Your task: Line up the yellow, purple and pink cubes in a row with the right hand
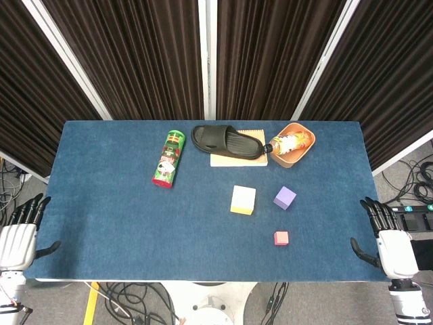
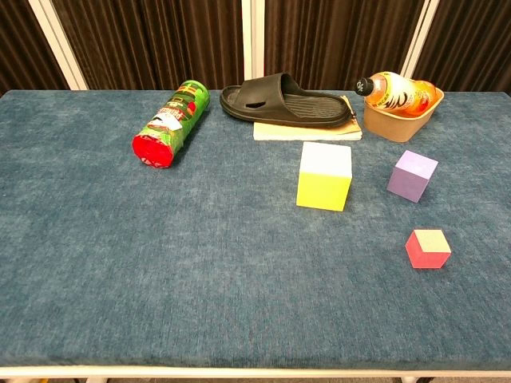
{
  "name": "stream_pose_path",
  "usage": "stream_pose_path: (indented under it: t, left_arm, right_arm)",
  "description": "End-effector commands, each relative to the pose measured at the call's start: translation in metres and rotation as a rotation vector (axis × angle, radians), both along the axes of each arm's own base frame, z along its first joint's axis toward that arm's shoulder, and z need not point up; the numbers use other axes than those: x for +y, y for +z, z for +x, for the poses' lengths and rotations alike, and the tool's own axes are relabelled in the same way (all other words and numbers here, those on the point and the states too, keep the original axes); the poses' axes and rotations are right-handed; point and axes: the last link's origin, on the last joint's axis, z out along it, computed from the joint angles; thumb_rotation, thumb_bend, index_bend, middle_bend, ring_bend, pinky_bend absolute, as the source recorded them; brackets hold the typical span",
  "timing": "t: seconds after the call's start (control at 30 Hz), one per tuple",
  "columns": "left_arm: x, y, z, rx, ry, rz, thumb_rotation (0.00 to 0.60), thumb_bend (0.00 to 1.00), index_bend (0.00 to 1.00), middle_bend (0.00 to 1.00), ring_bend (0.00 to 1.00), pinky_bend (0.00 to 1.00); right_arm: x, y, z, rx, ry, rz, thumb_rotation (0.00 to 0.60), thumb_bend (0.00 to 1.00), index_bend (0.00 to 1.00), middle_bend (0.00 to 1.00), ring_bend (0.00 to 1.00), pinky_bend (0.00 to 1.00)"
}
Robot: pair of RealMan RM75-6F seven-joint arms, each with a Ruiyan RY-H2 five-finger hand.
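your right hand (image 1: 391, 247) sits off the table's right edge, near the front corner, fingers spread and pointing away from you, holding nothing. it shows only in the head view. your left hand (image 1: 20, 238) mirrors it off the left edge, fingers also apart and empty.

from the right hand, the nearest task piece is the pink cube (image 1: 281, 237), the smallest of the three. it lies on the blue table (image 1: 108, 223) well apart from the hand, toward the table's middle and at about the same depth as the fingertips. further back and just a little to the right of it stands the purple cube (image 1: 285, 198), turned at an angle to the table edge. left of the purple cube, with a clear gap between them, is the yellow cube (image 1: 243, 200), the largest, with a pale top face and yellow sides. none of the three cubes touch; they form a loose triangle, not a row.

behind the cubes, along the far side, an orange bowl (image 1: 298, 152) holds a bottle (image 1: 287, 142) lying tilted in it. beside it a black slipper (image 1: 225, 141) rests on a flat pale pad (image 1: 238, 159). further left, a green and red can (image 1: 168, 158) lies on its side.
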Motion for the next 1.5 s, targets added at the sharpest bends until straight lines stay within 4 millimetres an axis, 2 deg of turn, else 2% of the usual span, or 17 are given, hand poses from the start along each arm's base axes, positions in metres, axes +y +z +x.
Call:
stream_pose_path:
  t: [0.03,0.33,0.47,0.53,0.67,0.77,1.0,1.2,1.5]
  left_arm:
    - [0.0,0.0,0.0,0.001,0.001,-0.001,0.6,0.06,0.13,0.16,0.11,0.16]
    - [-0.001,0.0,0.0,0.0,0.003,-0.001,0.6,0.06,0.13,0.16,0.11,0.16]
    - [-0.001,-0.001,0.0,0.0,0.002,-0.002,0.6,0.06,0.13,0.16,0.11,0.16]
    - [-0.001,-0.002,0.001,-0.004,0.0,-0.004,0.6,0.06,0.13,0.16,0.11,0.16]
    - [-0.001,-0.003,0.0,-0.009,-0.001,-0.009,0.6,0.06,0.14,0.16,0.11,0.16]
    - [-0.002,-0.004,-0.001,-0.012,-0.005,-0.008,0.6,0.06,0.14,0.16,0.11,0.16]
    - [-0.004,-0.005,-0.005,-0.018,-0.001,-0.013,0.6,0.06,0.14,0.16,0.11,0.16]
    - [-0.004,-0.004,-0.009,-0.022,0.009,-0.015,0.6,0.06,0.13,0.16,0.11,0.16]
    - [-0.005,-0.004,-0.014,-0.027,0.016,-0.017,0.6,0.06,0.14,0.16,0.11,0.16]
  right_arm:
    - [0.0,0.0,-0.001,-0.004,-0.005,0.012,0.6,0.27,0.03,0.04,0.0,0.0]
    - [-0.002,0.002,0.004,-0.005,0.016,0.025,0.6,0.27,0.03,0.04,0.0,0.0]
    - [-0.014,0.0,0.02,0.003,0.061,0.063,0.6,0.27,0.03,0.08,0.0,0.0]
    - [-0.025,-0.006,0.034,0.009,0.088,0.099,0.6,0.24,0.02,0.09,0.0,0.0]
    - [-0.052,-0.025,0.065,0.043,0.119,0.181,0.6,0.14,0.0,0.09,0.0,0.0]
    - [-0.075,-0.051,0.088,0.068,0.138,0.245,0.6,0.09,0.0,0.09,0.0,0.0]
    - [-0.114,-0.119,0.125,0.064,0.12,0.36,0.6,0.07,0.0,0.09,0.0,0.0]
    - [-0.131,-0.159,0.141,0.048,0.088,0.42,0.6,0.1,0.0,0.09,0.0,0.0]
    - [-0.154,-0.187,0.153,0.056,0.053,0.415,0.6,0.13,0.01,0.09,0.0,0.0]
